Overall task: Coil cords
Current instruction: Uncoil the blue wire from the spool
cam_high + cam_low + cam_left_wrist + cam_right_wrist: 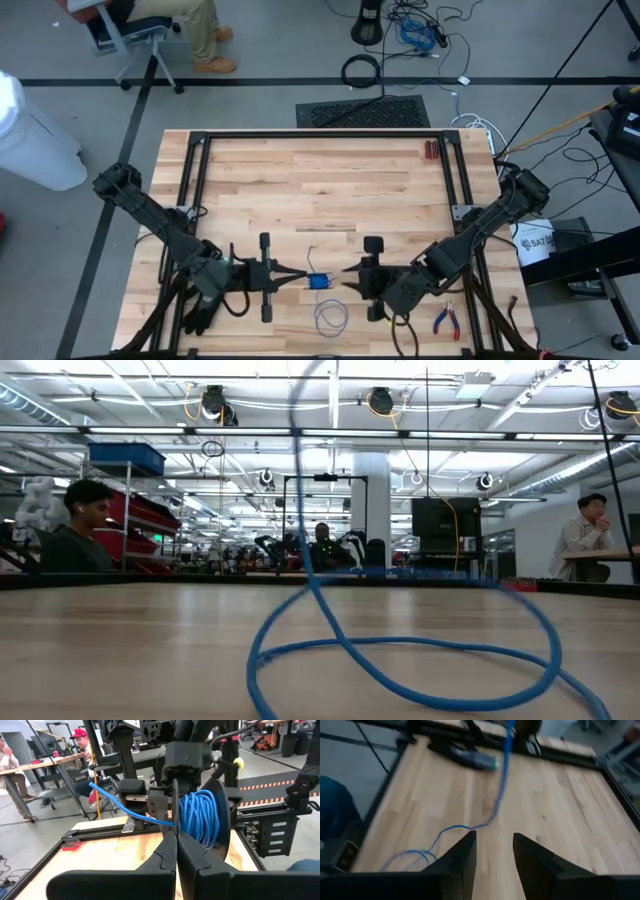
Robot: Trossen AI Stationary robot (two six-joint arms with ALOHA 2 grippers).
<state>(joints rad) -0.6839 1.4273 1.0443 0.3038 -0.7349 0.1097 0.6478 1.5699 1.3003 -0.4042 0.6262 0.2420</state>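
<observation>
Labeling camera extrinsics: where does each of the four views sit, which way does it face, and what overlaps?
High: overhead, straight down on the wooden table; both dark arms, left gripper, right gripper.
Low: table-top height, facing the room; thin blue wire loops up close, no arm visible.
Left wrist: past its shut fingers onto the wire's wound bundle.
Right wrist: past its open fingers across the table, wire trailing.
Shared: all four show the blue wire.

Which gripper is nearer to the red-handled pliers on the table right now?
Right. The right gripper is near the table's middle front, with the pliers beside that arm's wrist. The left gripper, fingers shut, sits farther away across the blue cord.
</observation>
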